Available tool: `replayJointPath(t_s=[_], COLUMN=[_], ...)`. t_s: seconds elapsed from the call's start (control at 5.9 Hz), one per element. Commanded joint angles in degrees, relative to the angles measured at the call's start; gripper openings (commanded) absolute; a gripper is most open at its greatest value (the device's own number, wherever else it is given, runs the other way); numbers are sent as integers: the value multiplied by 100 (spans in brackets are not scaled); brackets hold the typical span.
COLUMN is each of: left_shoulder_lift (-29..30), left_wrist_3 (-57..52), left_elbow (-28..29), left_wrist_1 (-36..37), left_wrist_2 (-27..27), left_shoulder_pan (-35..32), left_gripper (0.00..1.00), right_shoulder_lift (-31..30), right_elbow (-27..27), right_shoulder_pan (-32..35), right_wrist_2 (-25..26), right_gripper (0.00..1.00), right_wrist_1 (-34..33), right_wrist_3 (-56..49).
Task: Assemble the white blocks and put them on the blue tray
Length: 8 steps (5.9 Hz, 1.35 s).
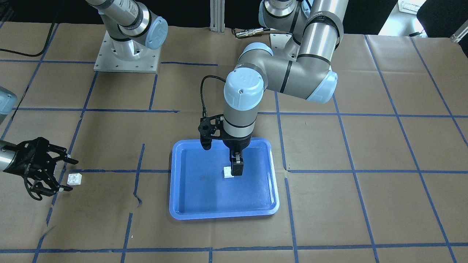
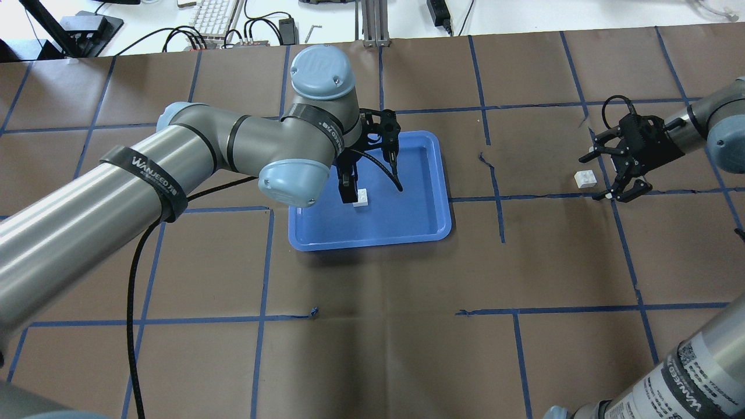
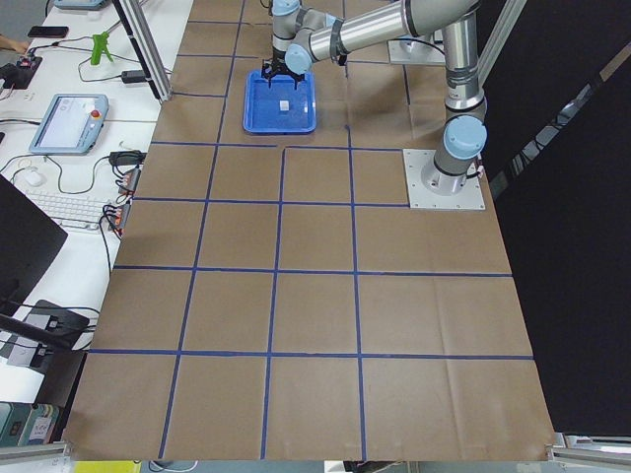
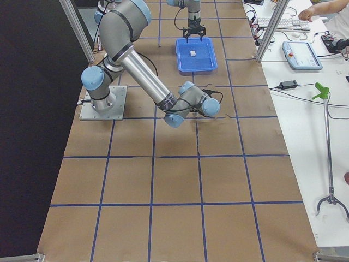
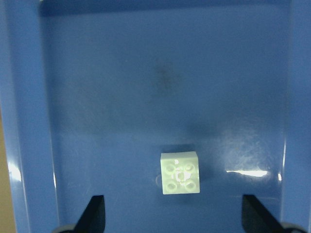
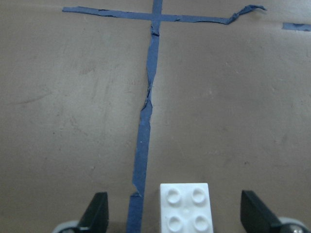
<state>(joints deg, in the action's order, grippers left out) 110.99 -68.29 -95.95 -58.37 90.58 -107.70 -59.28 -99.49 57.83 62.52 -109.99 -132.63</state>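
The blue tray lies mid-table. A white 2x2 block rests studs up on its floor. My left gripper points down just over that block. In the left wrist view the block sits just ahead of the gripper, whose fingers stand wide apart, open and empty. A second white block lies on the brown paper. My right gripper is open, low beside it. In the right wrist view this block sits between the spread fingers.
The table is covered with brown paper marked with a blue tape grid. The right arm's base plate stands at the robot's side. Keyboards and cables lie beyond the table's far edge.
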Motion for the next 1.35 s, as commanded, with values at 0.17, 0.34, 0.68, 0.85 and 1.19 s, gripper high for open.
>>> replayJointPath(t_s=[0.17, 0.34, 0.68, 0.85, 1.19], left_shoulder_lift=[-1207, -1524, -1816, -1800, -1965], left_wrist_3=[396, 1014, 2608, 3733, 5329], left_elbow=[558, 420, 393, 488, 480], left_wrist_1=[-2393, -2398, -2468, -2459, -2651], left_wrist_2=[38, 47, 65, 56, 56], left_shoulder_pan=[441, 738, 1188, 1233, 1234], left_gripper=[98, 98, 98, 99, 99], right_shoulder_lift=[-5, -22, -135, -345, -1144], right_elbow=[17, 26, 43, 139, 149], right_shoulder_pan=[0, 0, 18, 192, 963], right_wrist_2=[50, 59, 68, 50, -72], right_gripper=[48, 32, 25, 23, 22], right_wrist_1=[-40, -57, -304, -225, 107], right_wrist_3=[-18, -26, 9, 131, 892])
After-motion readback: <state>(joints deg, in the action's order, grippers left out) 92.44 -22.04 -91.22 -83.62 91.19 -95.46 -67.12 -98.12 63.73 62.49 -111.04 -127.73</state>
